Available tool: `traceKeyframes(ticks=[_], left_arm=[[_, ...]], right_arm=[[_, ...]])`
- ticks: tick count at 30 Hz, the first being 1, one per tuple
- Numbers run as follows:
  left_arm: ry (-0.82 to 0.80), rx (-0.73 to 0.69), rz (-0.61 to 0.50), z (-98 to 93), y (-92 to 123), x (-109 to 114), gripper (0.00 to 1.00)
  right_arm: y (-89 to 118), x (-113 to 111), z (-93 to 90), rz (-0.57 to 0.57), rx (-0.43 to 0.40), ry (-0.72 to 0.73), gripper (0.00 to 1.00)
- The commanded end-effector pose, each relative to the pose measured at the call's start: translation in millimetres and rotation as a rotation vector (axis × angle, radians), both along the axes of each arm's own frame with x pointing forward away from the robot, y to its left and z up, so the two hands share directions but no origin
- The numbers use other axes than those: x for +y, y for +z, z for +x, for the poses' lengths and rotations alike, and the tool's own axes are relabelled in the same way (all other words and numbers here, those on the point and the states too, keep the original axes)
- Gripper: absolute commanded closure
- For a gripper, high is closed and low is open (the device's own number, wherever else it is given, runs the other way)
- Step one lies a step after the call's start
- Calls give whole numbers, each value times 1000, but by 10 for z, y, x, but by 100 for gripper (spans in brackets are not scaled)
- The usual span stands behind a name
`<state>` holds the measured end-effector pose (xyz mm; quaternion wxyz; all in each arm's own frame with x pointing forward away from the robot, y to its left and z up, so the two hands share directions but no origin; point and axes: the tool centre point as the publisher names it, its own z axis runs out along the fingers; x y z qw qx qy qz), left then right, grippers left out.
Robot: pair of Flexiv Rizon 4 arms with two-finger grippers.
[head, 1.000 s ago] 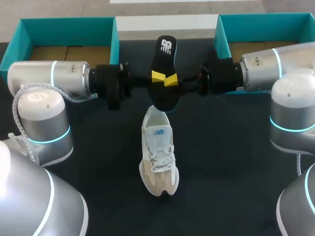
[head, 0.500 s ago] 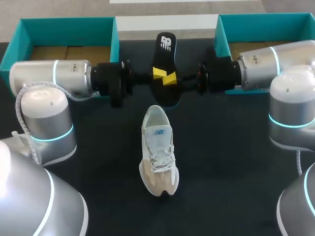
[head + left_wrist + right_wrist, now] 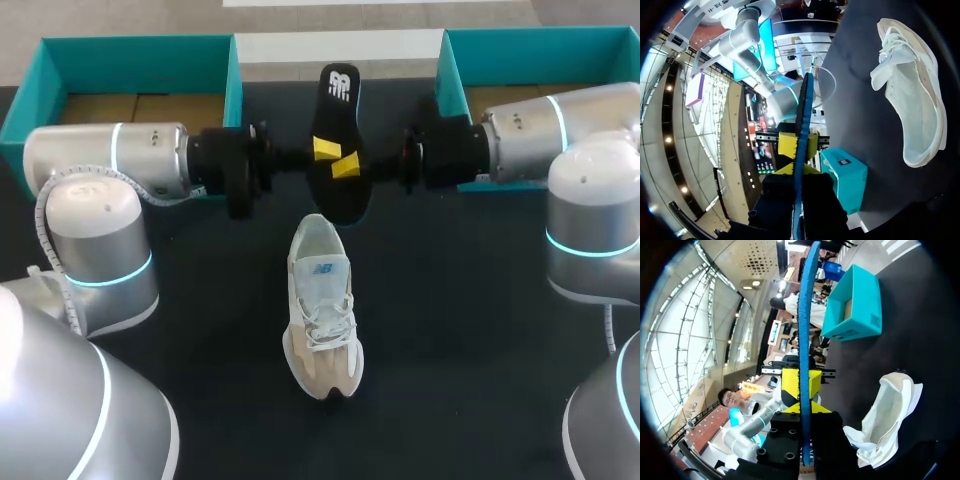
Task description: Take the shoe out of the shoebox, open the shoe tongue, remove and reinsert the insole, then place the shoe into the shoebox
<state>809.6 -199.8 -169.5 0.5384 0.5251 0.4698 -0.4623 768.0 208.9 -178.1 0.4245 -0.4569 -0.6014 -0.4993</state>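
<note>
Table [image 3: 470, 330] of dark cloth carries a teal box at each far corner, left shoebox [image 3: 130, 48] and right shoebox [image 3: 520, 40]. The pale shoe [image 3: 322, 310] stands at the middle, its opening toward them. Just beyond that opening the black insole [image 3: 338, 195] is held off the cloth, pinched at its waist from both sides: left gripper [image 3: 325, 149] and right gripper [image 3: 347, 166] are each closed thin on it. Reinsertion looks like the step in hand. It wants the left claw letting go first, then the right alone bringing the near end down to the opening — slowly, since the unheld shoe may skid.
</note>
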Motion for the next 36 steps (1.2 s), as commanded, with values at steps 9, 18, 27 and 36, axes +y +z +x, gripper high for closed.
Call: traceKeyframes(ticks=[9, 18, 27, 36], left_arm=[[13, 99, 26, 16, 55, 226, 0], [51, 453, 131, -15, -147, 735, 0], [79, 573, 216, -90, -297, 888, 0], [79, 573, 216, -90, -297, 888, 0]], right_arm=[[-28, -48, 56, -13, -34, -42, 100], [-43, -76, 117, -8, -201, -90, 100], [-9, 52, 177, 30, -521, -88, 100], [21, 97, 159, -7, -676, -34, 100]])
